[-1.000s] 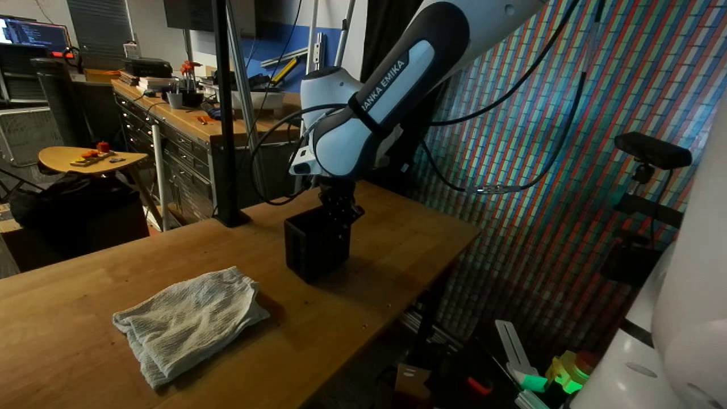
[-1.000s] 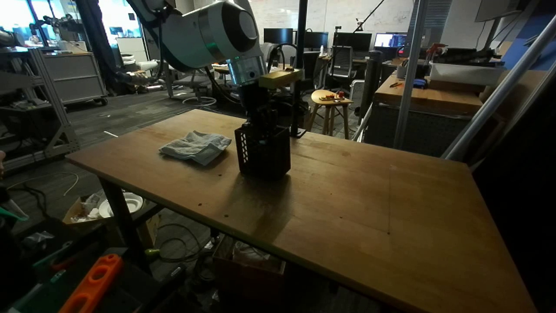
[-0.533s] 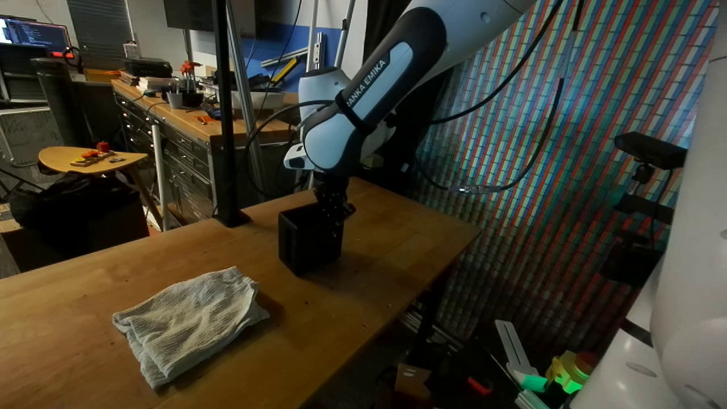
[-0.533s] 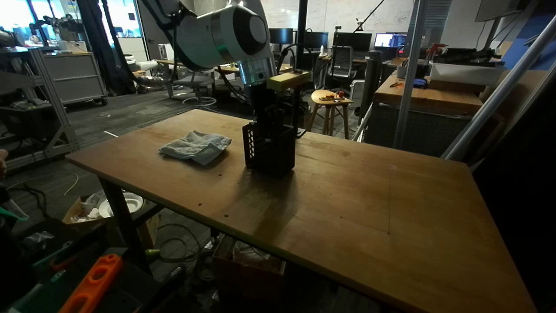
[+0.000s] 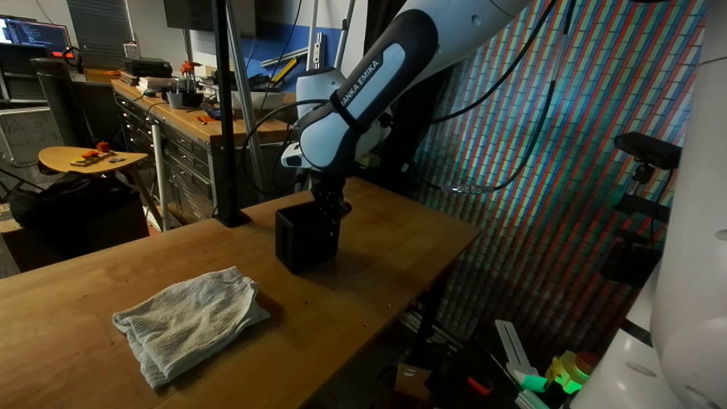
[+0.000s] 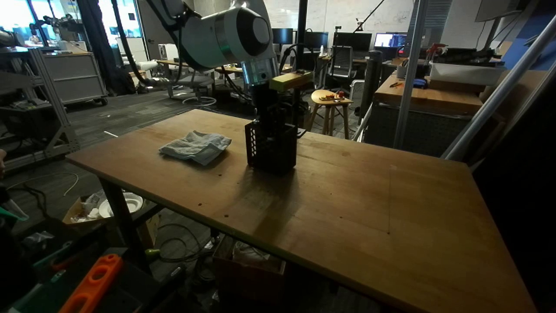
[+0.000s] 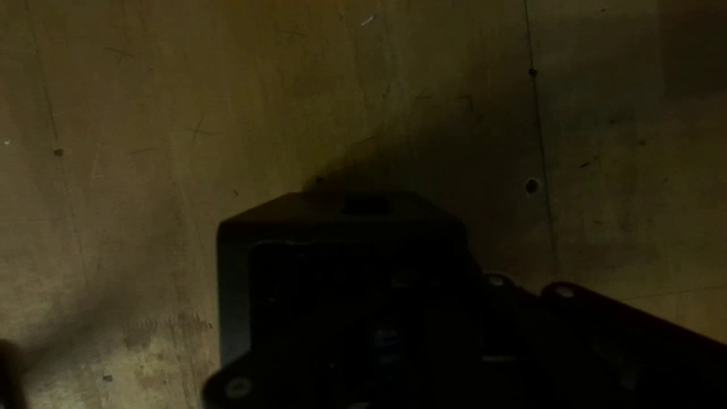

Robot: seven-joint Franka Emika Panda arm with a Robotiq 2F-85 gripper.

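In an exterior view, the arm (image 5: 392, 79) enters at the upper right, its white forearm slanting down leftward to a sharply bent wrist; beneath that, the black gripper (image 6: 270, 134) points nearly straight down. Its jaws stand almost together and have hold of the black crate (image 6: 278, 155) at its top; dark fingers against dark walls hide the exact spot of the grip. The crate is upright over the far part of the wooden table (image 6: 369, 208). I cannot tell whether its base touches the wood.

Along a pale panel on the arm runs "ANKA EMIKA", the start of the first word covered by a black strap (image 5: 347, 112). A monitor (image 5: 34, 35) at the far left shows lines too small to read.

The crate is box-shaped and open-topped, one side pierced by a lattice of holes. The cloth (image 5: 193, 321), well apart from it on the near left, is folded and rumpled, with a ribbed, pale weave. The wrist view shows seams, scratches and small dark holes in the tabletop. A yellow block (image 6: 291, 81) juts out beside the wrist's shiny metallic band. At the right hangs a covering (image 5: 528, 238) patterned with small red, green, blue and white bricks.
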